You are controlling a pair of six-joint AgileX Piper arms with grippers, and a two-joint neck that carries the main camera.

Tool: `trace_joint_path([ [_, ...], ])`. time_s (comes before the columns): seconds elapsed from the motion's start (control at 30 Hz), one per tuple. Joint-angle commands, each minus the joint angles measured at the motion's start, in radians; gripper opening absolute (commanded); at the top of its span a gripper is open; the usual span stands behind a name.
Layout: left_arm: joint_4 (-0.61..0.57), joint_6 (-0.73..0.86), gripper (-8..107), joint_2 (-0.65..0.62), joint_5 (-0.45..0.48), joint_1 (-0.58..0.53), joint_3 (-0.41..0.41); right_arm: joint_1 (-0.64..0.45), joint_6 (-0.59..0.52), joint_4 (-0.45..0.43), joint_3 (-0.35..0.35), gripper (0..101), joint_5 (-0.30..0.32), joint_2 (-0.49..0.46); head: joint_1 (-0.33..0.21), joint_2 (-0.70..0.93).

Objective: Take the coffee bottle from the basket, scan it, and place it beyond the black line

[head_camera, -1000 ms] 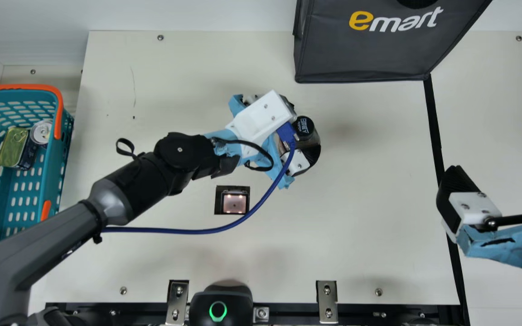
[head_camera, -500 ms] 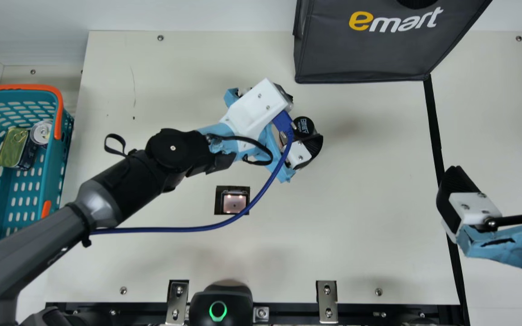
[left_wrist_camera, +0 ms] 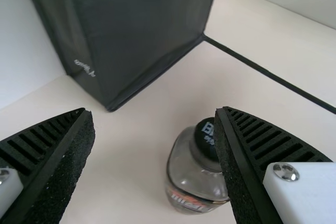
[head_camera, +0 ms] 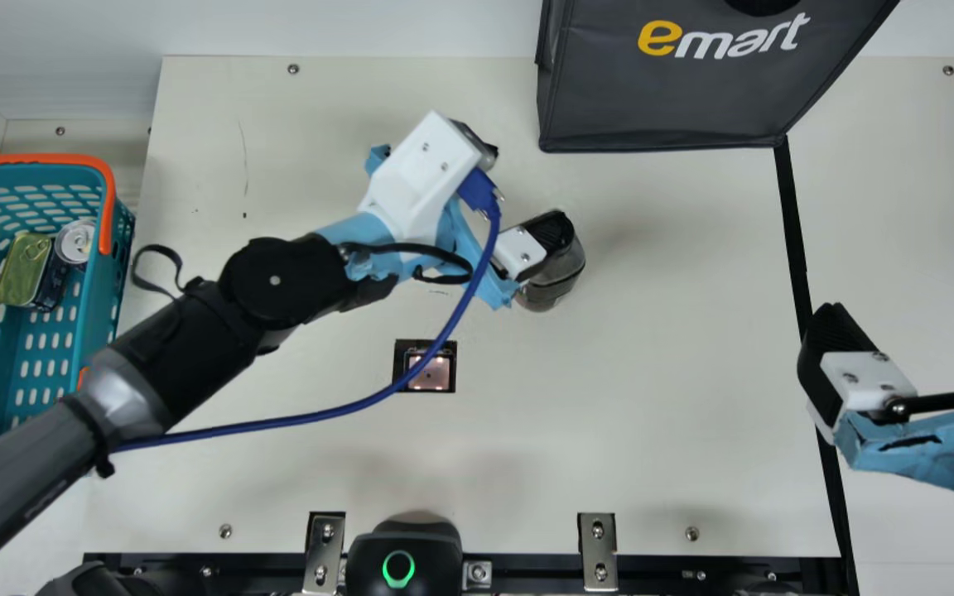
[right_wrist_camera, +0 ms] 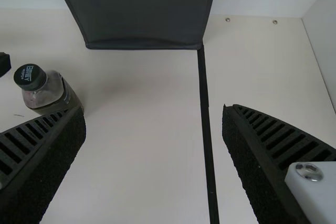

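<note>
Your left arm has drawn back toward the left and slightly up in the main view, carrying its blue cable [head_camera: 344,411] along with it, while the right arm has kept its place. Your left gripper [head_camera: 527,184] is just above centre there, fingers spread apart and holding nothing. One of them overlaps the top of the coffee bottle [head_camera: 556,280], and you can't tell whether they touch. That bottle stands upright on the table [head_camera: 676,397], right of centre in the main view and left of the black line [head_camera: 792,219], so it isn't beyond it yet. Your right gripper [head_camera: 908,314] is at the right edge, also with parted fingers and nothing between them. Lower and left of the bottle you have the scanner [head_camera: 429,372], its lights lit and the cable crossing over it. The dark bag [head_camera: 667,91] sits at the upper right; the teal basket [head_camera: 100,306] at the left edge holds a silver-topped can [head_camera: 75,242] and a flat tin [head_camera: 23,269].
</note>
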Motion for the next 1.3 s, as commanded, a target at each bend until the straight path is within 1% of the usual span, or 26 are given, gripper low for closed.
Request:
trace_joint_path([
  [0.0,0.032,-0.047,90,-0.014,-0.014,0.008,0.013,0.0,0.0,0.0,0.0,91,0.0,0.0,-0.027,0.002],
  [0.47,0.256,-0.296,90,-0.109,-0.109,0.081,0.125,0.0,0.0,0.0,0.0,91,0.0,0.0,-0.027,0.002],
  [0.67,0.351,-0.394,90,-0.144,-0.135,0.126,0.173,0.0,0.0,0.0,0.0,91,0.0,0.0,-0.027,0.002],
  [0.93,0.469,-0.518,90,-0.192,-0.142,0.195,0.225,0.0,0.0,0.0,0.0,91,0.0,0.0,-0.027,0.002],
  [1.27,0.604,-0.661,90,-0.246,-0.121,0.27,0.266,0.0,0.0,0.0,0.0,91,0.0,0.0,-0.027,0.002],
])
